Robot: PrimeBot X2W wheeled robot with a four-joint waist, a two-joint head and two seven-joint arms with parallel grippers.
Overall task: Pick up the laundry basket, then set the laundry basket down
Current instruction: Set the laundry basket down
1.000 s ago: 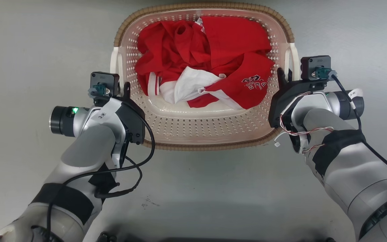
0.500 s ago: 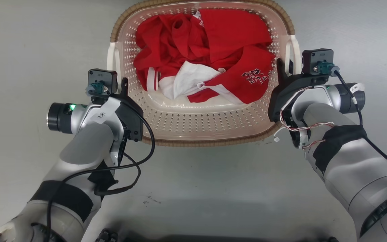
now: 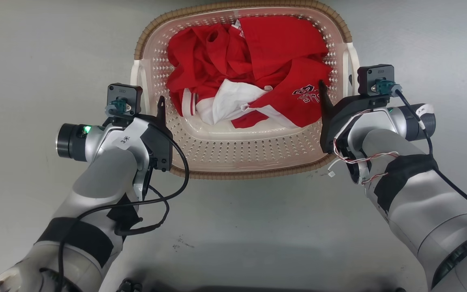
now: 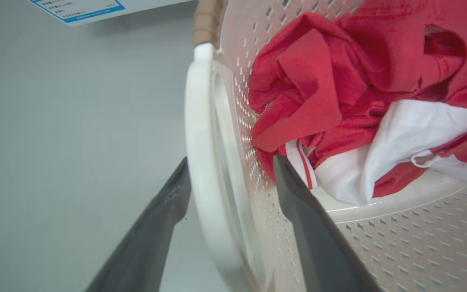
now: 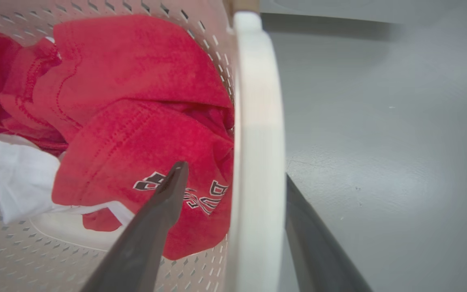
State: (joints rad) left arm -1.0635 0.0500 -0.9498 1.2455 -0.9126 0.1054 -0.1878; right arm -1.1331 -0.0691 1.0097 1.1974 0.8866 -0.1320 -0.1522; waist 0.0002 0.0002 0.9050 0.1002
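Note:
The laundry basket (image 3: 237,175), pale perforated plastic with a brown woven rim, stands on the grey floor in the head view, holding red and white clothes (image 3: 258,52). My left gripper (image 3: 152,108) is open astride the basket's left white handle (image 4: 199,142): one finger is outside it and the other inside the wall, with a gap. My right gripper (image 3: 336,93) is open the same way over the right handle (image 5: 258,121), its inner finger above the red shirt with dark lettering (image 5: 185,190).
Grey floor (image 3: 35,61) lies on both sides of the basket and in front of it. A white panel with a blue-printed label shows beyond the basket's left handle. My dark base (image 3: 258,288) edges the bottom of the head view.
Both grippers have opened: each inner finger has swung away from its handle toward the basket's middle. The basket has shifted slightly down in the picture since half a second ago.

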